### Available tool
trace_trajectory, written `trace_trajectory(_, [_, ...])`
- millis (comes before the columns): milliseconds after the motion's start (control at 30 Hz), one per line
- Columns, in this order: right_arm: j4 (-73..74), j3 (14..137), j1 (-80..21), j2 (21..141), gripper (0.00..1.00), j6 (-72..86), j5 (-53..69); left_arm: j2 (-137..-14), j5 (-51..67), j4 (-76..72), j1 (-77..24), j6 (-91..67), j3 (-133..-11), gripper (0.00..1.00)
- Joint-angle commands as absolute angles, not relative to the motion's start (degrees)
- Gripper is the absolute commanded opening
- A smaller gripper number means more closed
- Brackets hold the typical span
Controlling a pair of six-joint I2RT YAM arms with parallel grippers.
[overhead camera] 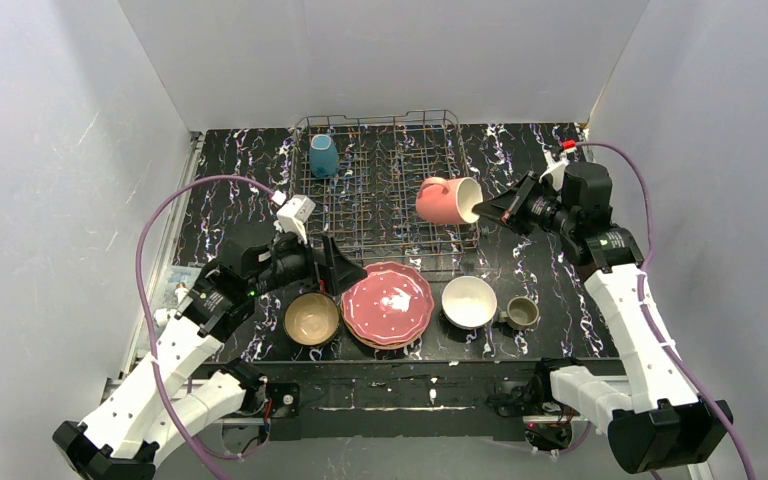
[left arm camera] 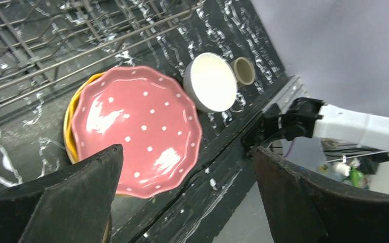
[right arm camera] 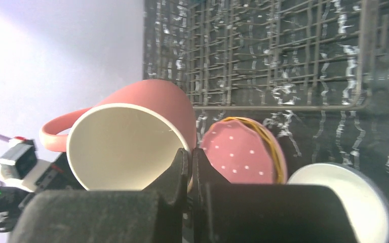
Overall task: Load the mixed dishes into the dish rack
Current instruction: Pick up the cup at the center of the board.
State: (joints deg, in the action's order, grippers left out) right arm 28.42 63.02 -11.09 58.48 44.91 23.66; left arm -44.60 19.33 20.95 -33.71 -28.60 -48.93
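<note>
Fingers were spread wide on the left gripper (overhead camera: 343, 272), which carried nothing and hovered high by the near edge of the table (overhead camera: 230, 170), between the tan bowl (overhead camera: 311, 318) and the pink plate (overhead camera: 388, 303). That broad opening looked suited to a thick rim. I judged one of those two to be its target, though I could not tell which. An orange plate (left arm camera: 70, 116) lay flat under the pink one, so the top plate would likely have to go first.

Toward the far edge sat the rack (overhead camera: 375, 118), with a teal mug (overhead camera: 323, 156) already among the tines in its far left corner. Further right, the pink mug (overhead camera: 445, 200) hung above the rack's right side, tipped over with its mouth toward the right gripper (overhead camera: 485, 210). That gripper was pinched tight on the mug's rim, one finger inside and one outside, a hold that left the body free to settle between tines.

Along the near edge waited a white bowl (overhead camera: 468, 300) and, just beside it, an olive mug (overhead camera: 522, 312). Most of the load was not yet racked.
</note>
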Motion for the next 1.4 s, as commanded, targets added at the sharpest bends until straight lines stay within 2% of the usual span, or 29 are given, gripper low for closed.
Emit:
trace_trajectory(0, [7.9, 60.0, -11.2, 54.8, 0.01, 58.5, 31.6, -44.9, 23.9, 12.3, -33.9, -33.4, -48.3, 0.99])
trace_trajectory(300, [-8.8, 54.9, -12.8, 52.7, 0.01, 72.8, 33.3, -48.4, 25.9, -4.0, -33.9, -43.4, -46.4, 0.99])
trace_trajectory(500, [-14.2, 54.1, -15.2, 52.9, 0.01, 78.0, 31.6, -50.5, 24.7, -11.6, -33.9, -47.6, -46.4, 0.99])
trace_trajectory(967, [-24.8, 51.6, -29.2, 56.1, 0.01, 83.2, 22.8, -53.2, 25.3, -31.2, -32.5, -54.7, -44.4, 0.99])
trace_trajectory(1367, [-32.5, 49.5, -34.6, 58.5, 0.01, 86.6, 19.8, -54.5, 28.0, -50.0, -28.7, -61.1, -39.1, 0.99])
